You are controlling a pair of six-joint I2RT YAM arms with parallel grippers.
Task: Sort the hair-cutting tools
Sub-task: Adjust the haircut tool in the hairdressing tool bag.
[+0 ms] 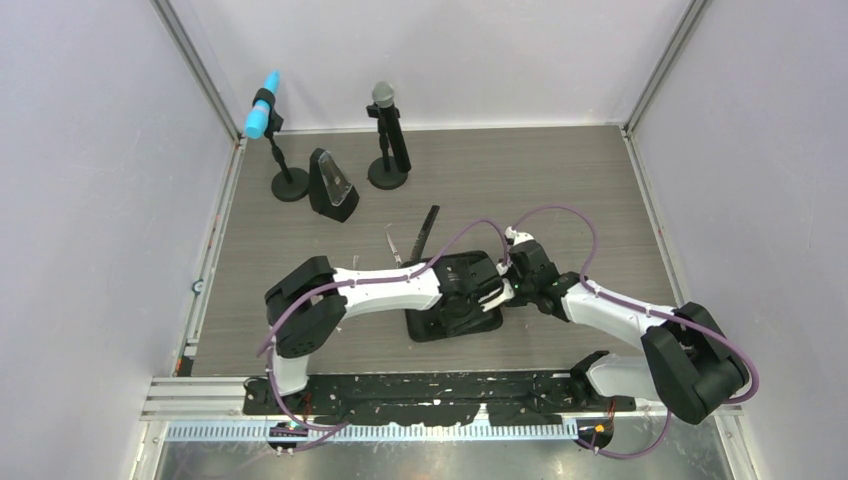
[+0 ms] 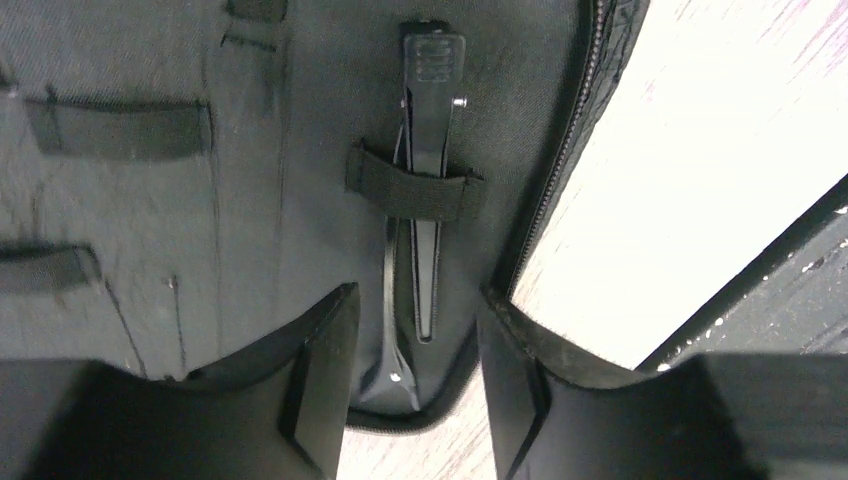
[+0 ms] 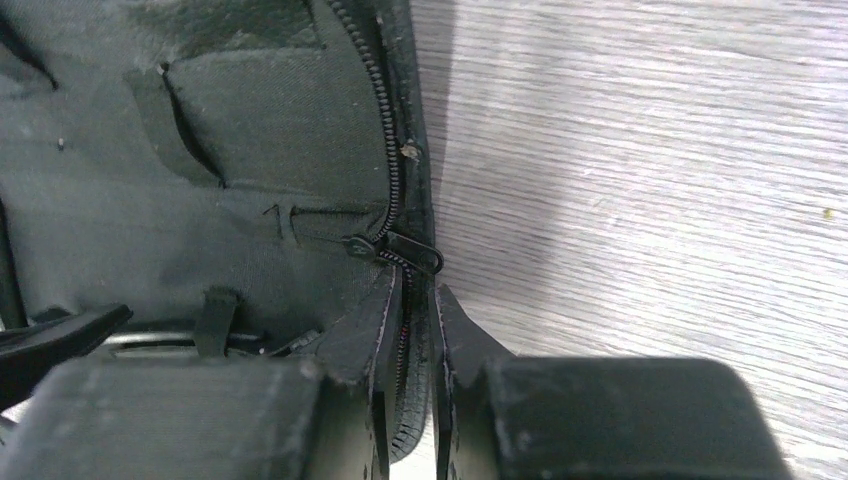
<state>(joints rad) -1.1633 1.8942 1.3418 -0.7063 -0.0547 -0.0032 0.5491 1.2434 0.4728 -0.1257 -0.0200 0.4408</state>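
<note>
On the counter point(image 1: 580, 190), a slim silvery tool point(image 1: 394, 246), too small to be named, is seen lying just left of the black comb point(image 1: 430, 228), both behind the opened pouch point(image 1: 428, 327). Inside the pouch, a black hair clip point(image 2: 432, 130) is held flat under an elastic loop point(image 2: 415, 187). The left fingers point(image 2: 322, 370) are parted either side of the clip's near end, nothing being gripped. Further right, the right fingers point(image 3: 368, 345) are pinched shut on the pouch's zippered edge point(image 3: 392, 190).
</note>
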